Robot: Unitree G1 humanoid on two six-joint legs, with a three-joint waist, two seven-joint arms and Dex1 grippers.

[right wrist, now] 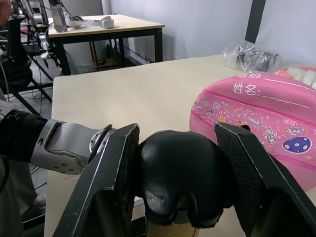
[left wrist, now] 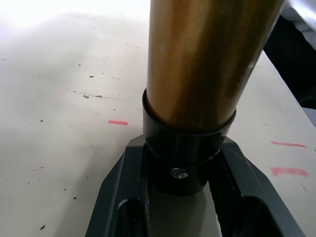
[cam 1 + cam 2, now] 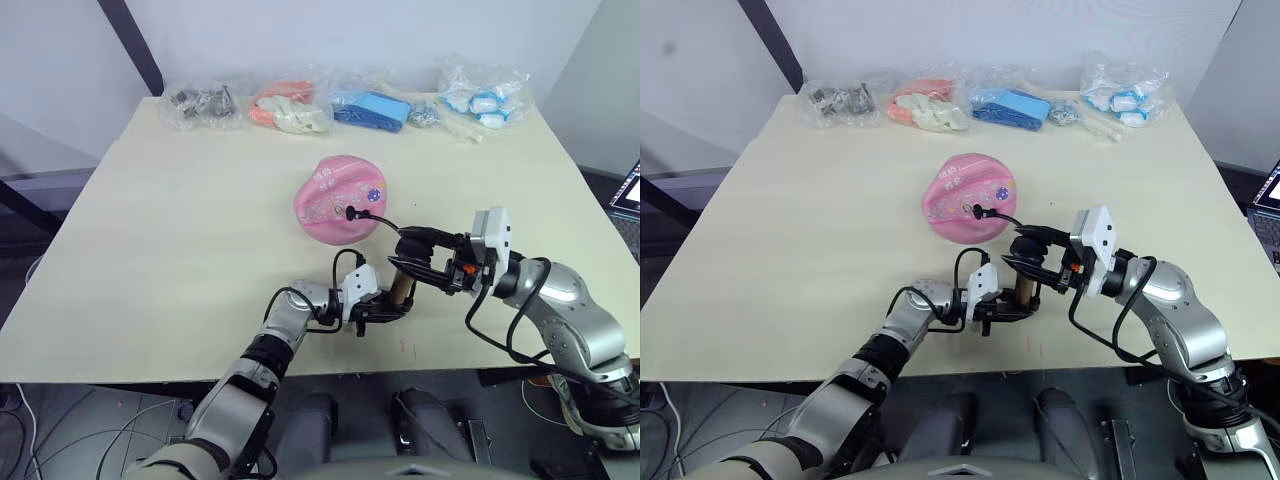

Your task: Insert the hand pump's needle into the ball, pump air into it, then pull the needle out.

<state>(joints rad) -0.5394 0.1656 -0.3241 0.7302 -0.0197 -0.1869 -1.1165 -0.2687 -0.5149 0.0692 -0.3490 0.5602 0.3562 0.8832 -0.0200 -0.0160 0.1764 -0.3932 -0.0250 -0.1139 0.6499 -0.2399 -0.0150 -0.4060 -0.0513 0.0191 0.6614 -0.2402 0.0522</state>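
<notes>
Pumping step: needle seated in slack pink rubber ball (image 3: 338,200) at frame centre. Left gripper (image 3: 385,308) pinches bronze-gold metal pump (image 3: 402,288) base, right gripper (image 3: 420,250) clamps black T-handle (image 1: 180,177) (next: pull up).

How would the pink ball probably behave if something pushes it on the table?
The ball looks flattened and dented, so it would probably give softly and slide rather than roll far. Its rubber-like skin may grip the table. The black hose plugged into it could tug it back slightly.
</notes>
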